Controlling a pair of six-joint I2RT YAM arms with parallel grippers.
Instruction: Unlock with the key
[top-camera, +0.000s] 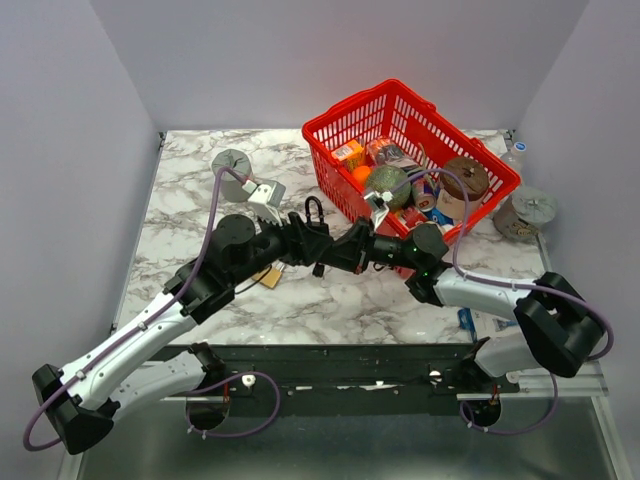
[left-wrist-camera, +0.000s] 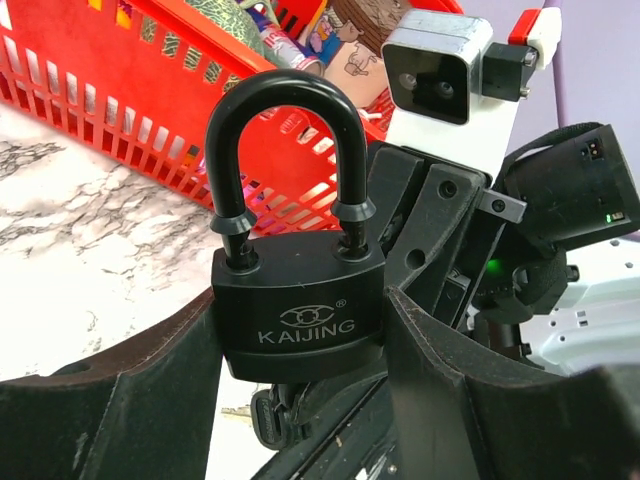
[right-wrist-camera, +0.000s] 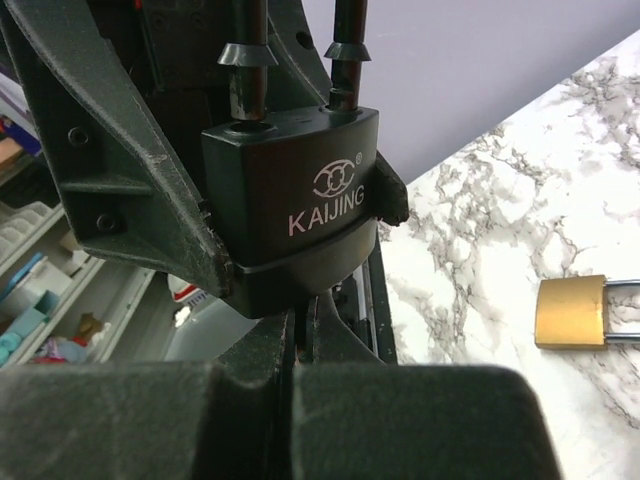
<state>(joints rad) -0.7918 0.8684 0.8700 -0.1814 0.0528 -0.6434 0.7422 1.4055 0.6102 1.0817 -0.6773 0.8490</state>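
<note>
A black padlock (left-wrist-camera: 300, 315) marked KAIJING stands upright above the table, with my left gripper (left-wrist-camera: 300, 335) shut on its body from both sides. Its shackle (left-wrist-camera: 285, 110) points up toward the red basket. Below the padlock's underside sits the key (left-wrist-camera: 268, 415), of which only the black head shows. My right gripper (right-wrist-camera: 305, 335) is shut on the key (right-wrist-camera: 308, 322), pressed up against the padlock's (right-wrist-camera: 295, 200) bottom; the blade is hidden. From above, both grippers meet at the padlock (top-camera: 317, 243) mid-table. Whether the shackle has come free I cannot tell.
A brass padlock (right-wrist-camera: 570, 312) lies on the marble just left of the grippers (top-camera: 268, 276). The red basket (top-camera: 340, 125) full of groceries stands at the back right. Grey rolls sit at the back left (top-camera: 232, 163) and far right (top-camera: 527, 212).
</note>
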